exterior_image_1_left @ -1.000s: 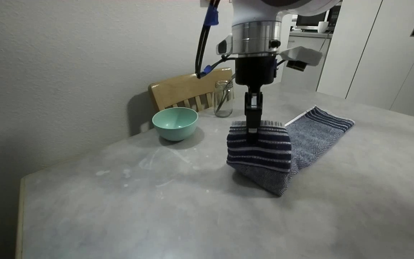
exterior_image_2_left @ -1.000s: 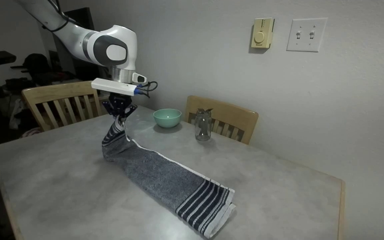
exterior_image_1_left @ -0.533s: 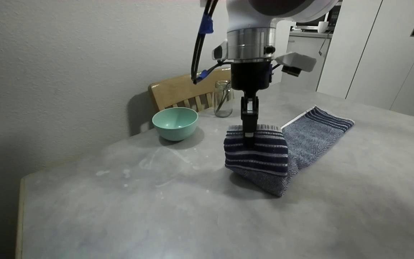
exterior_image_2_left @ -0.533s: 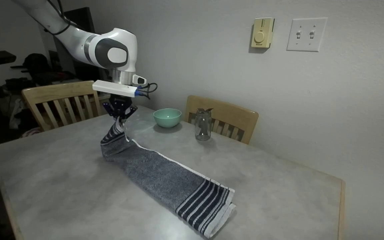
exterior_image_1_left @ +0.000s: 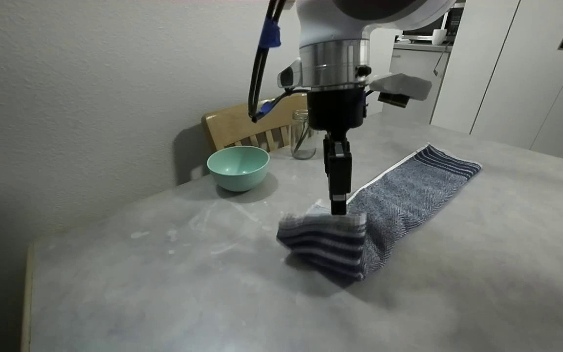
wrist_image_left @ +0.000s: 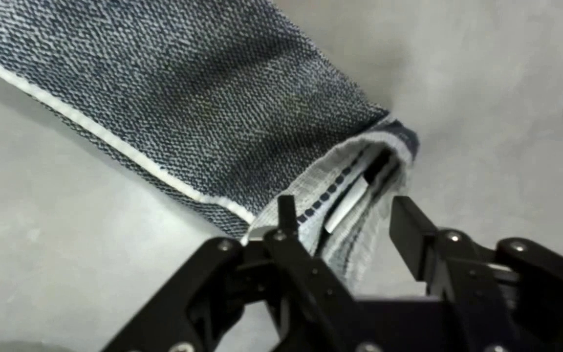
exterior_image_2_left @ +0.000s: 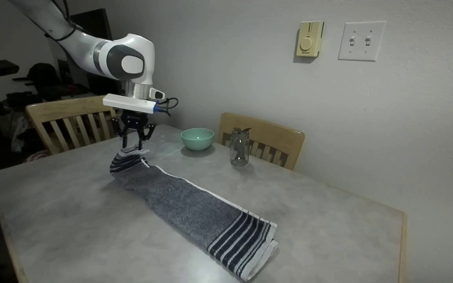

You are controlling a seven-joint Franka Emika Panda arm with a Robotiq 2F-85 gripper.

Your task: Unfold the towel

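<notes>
The towel (exterior_image_1_left: 408, 188) is slate blue-grey with dark and pale stripes near its ends. It lies as a long strip on the table in both exterior views (exterior_image_2_left: 195, 204). Its far end is flat, and its near striped end stands up in a loose, curled fold. My gripper (exterior_image_1_left: 338, 209) is just above this raised end, fingers pointing down. In an exterior view the gripper (exterior_image_2_left: 132, 147) has its two fingers apart. In the wrist view the gripper (wrist_image_left: 344, 208) is open, with the towel's pale hem (wrist_image_left: 330, 171) curling below and between the fingers, not clamped.
A teal bowl (exterior_image_1_left: 238, 168) and a glass jar (exterior_image_2_left: 239, 149) with cutlery stand on the grey table (exterior_image_2_left: 328, 228) near the wall. Wooden chairs (exterior_image_2_left: 266, 133) stand at the table's edges. A thermostat (exterior_image_2_left: 310, 39) is on the wall.
The gripper was shut on the towel's striped end and moved slightly lower. It has now opened, and the raised end has dropped and sagged toward the table.
</notes>
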